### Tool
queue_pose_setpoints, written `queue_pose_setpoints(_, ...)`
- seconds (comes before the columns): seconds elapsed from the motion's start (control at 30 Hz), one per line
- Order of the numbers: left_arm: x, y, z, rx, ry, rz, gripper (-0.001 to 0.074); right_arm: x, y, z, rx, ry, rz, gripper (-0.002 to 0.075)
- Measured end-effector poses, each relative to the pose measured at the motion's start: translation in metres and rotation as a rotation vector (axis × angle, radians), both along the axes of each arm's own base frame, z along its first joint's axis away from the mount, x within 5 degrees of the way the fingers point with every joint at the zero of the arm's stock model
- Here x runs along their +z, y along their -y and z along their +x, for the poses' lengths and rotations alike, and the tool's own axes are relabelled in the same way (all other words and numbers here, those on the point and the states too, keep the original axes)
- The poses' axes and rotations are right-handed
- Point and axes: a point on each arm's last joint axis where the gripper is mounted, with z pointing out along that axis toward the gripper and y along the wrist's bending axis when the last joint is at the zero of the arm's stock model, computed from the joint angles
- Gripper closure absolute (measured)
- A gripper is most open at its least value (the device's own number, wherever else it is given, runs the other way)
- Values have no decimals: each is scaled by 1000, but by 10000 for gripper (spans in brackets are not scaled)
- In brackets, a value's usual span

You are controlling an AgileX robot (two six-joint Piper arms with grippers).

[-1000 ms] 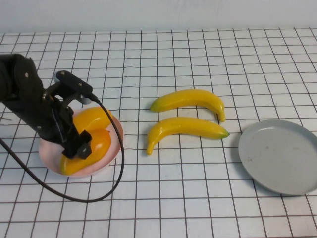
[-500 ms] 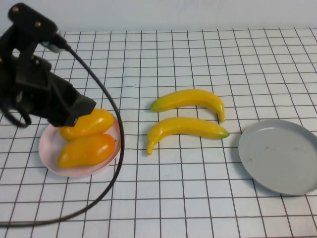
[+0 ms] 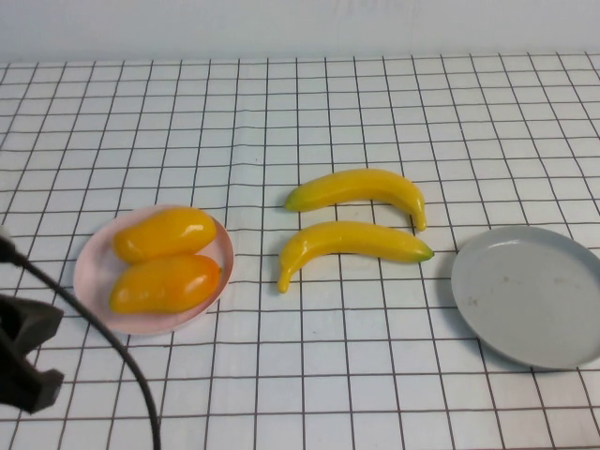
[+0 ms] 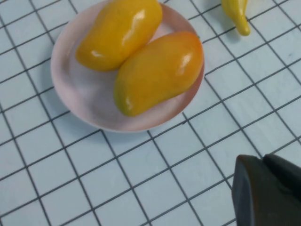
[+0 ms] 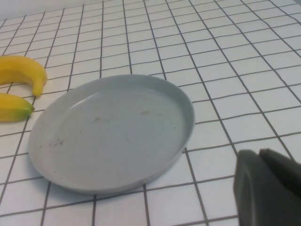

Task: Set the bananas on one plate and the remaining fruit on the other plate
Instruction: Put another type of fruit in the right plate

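Note:
Two orange-yellow mangoes [image 3: 167, 232] [image 3: 164, 283] lie side by side on the pale pink plate [image 3: 92, 272] at the left; both also show in the left wrist view [image 4: 120, 33] [image 4: 157, 73]. Two yellow bananas [image 3: 361, 187] [image 3: 352, 242] lie on the table in the middle. The grey-blue plate [image 3: 530, 295] at the right holds nothing and fills the right wrist view [image 5: 110, 132]. My left gripper [image 3: 33, 347] [image 4: 261, 162] is shut and empty, near the table's front left, apart from the pink plate [image 4: 80, 89]. My right gripper [image 5: 259, 155] is shut and empty beside the grey-blue plate, out of the high view.
A black cable [image 3: 112, 347] runs from my left arm across the front left of the gridded white table. One banana's tip [image 4: 237, 16] shows in the left wrist view, and two banana ends [image 5: 26, 75] [image 5: 14, 108] lie to the left of the grey-blue plate in the right wrist view.
My left gripper has let go of a mango on the pink plate, risen, and drawn back to the front left corner. Both mangoes now lie uncovered on the plate.

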Motion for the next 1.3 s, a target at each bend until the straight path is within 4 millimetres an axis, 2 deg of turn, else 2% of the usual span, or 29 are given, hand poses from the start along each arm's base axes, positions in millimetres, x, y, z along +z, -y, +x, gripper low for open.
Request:
queue_pose_setpoints(0.13, -7, -11, -24, 105, 51, -31, 737, 0, 0, 0, 0, 0, 0, 742)
queue_pose_setpoints(0.23, -17, -19, -38, 164, 162, -58, 737, 0, 0, 0, 0, 0, 0, 742)
queue_pose_setpoints(0.47, -64, -43, -74, 345, 520, -128, 738, 0, 0, 0, 0, 0, 0, 742)
queue_pose_setpoints(0.6, -91, -51, -90, 451, 596, -148, 738, 0, 0, 0, 0, 0, 0, 742)
queue_pose_setpoints(0.77, -127, -52, -91, 532, 531, -143, 738, 0, 0, 0, 0, 0, 0, 742)
queue_pose_setpoints(0.9, -147, -52, -89, 543, 485, -146, 738, 0, 0, 0, 0, -1, 0, 743)
queue_pose_setpoints(0.97, -152, -51, -88, 539, 483, -146, 738, 0, 0, 0, 0, -1, 0, 743)
queue_pose_setpoints(1.3, -153, -51, -88, 515, 490, -112, 738, 0, 0, 0, 0, -1, 0, 742)
